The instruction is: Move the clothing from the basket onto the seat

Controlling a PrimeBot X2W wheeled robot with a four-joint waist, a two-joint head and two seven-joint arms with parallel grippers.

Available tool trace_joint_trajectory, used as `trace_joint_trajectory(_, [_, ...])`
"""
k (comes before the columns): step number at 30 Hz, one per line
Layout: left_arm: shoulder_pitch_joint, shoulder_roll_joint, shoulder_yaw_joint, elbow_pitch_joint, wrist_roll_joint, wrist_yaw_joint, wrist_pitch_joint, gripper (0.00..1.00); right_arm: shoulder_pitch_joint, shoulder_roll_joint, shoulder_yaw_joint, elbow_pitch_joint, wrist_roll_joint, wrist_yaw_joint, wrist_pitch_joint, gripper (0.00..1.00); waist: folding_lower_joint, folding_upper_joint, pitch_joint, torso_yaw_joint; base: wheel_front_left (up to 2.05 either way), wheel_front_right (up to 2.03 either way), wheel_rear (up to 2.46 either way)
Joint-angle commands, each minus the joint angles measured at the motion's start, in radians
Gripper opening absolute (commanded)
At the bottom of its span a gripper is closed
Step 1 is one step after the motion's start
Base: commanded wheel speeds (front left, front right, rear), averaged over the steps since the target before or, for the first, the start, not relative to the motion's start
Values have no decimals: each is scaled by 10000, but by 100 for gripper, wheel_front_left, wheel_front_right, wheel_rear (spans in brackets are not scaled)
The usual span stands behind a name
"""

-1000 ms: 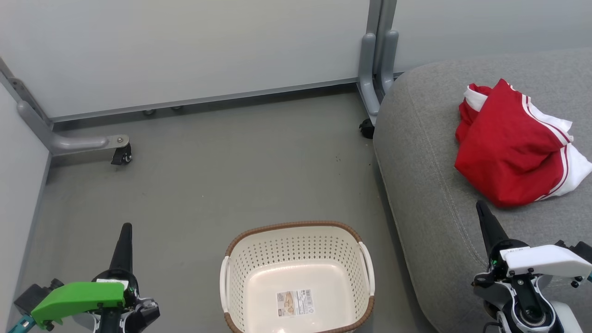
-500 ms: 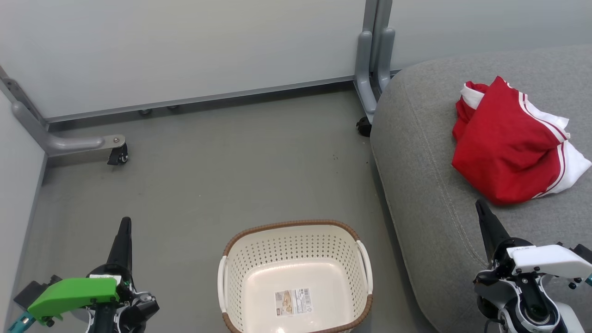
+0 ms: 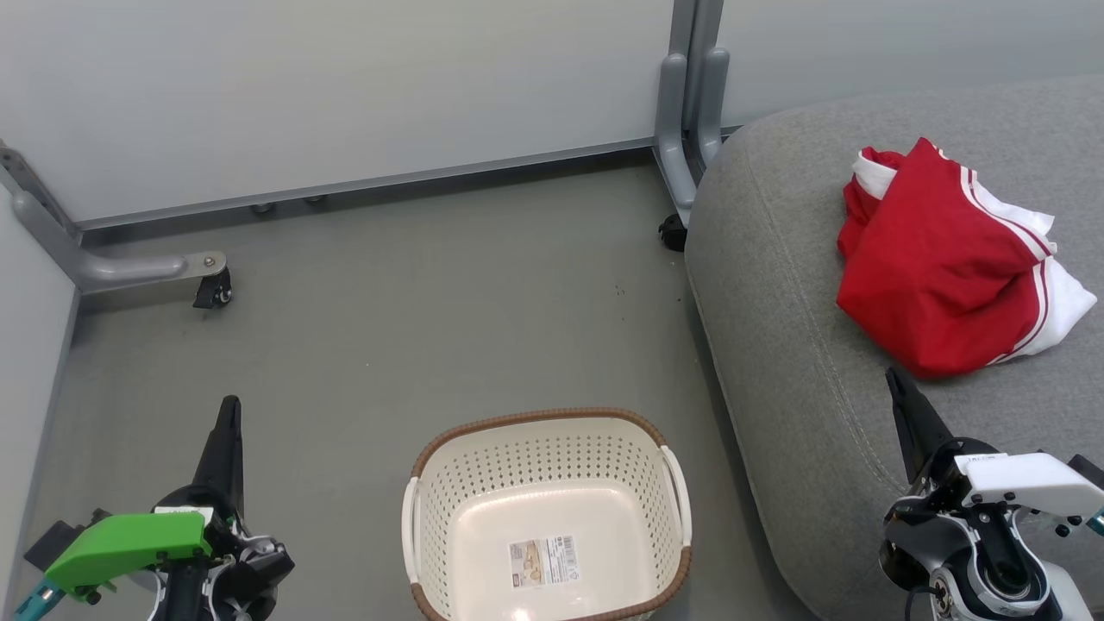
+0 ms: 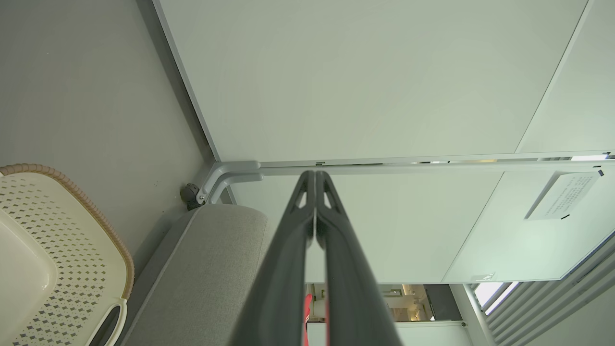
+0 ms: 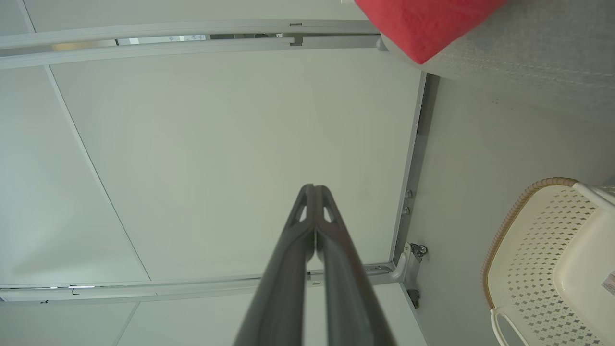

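Head view: over the last second the whole picture has slid a little, wall, floor and furniture together. That is the camera turning, not the things moving. The basket (image 3: 535, 417) stands on the floor with nothing in it but its label. The clothing (image 3: 940, 276) lies heaped on the seat (image 3: 793, 345), to the right of the basket and beyond it. The left gripper (image 3: 228, 410) hangs left of the basket and the right gripper (image 3: 897, 384) right of it, over the seat's near edge. Both have their fingers pressed together on nothing, as they had a second ago.

Left wrist view: the left gripper (image 4: 314, 174) is closed tip to tip, with the basket (image 4: 57, 230) off to its side and the seat (image 4: 211, 259) next to that. A red sliver low between the fingers may be the clothing, but it is too small to be sure.

Right wrist view: the right gripper (image 5: 314, 188) is likewise closed. The clothing (image 5: 423, 24) rests on the seat (image 5: 528, 57), well apart from the basket (image 5: 528, 250).

With the basket emptied and both claws idle, the task looks finished.
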Motion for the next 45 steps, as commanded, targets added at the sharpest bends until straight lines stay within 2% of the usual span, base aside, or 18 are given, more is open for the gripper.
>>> trace_joint_trajectory(1, [-109, 58, 24, -2, -31, -46, 45, 0, -62, -7, -23, 21, 60, 4, 38, 0, 0, 0, 0, 0, 0, 0, 0])
trace_joint_trajectory(45, [-109, 58, 22, -6, -32, -45, 43, 0, -58, -9, -16, 19, 63, 4, 35, 0, 0, 0, 0, 0, 0, 0, 0])
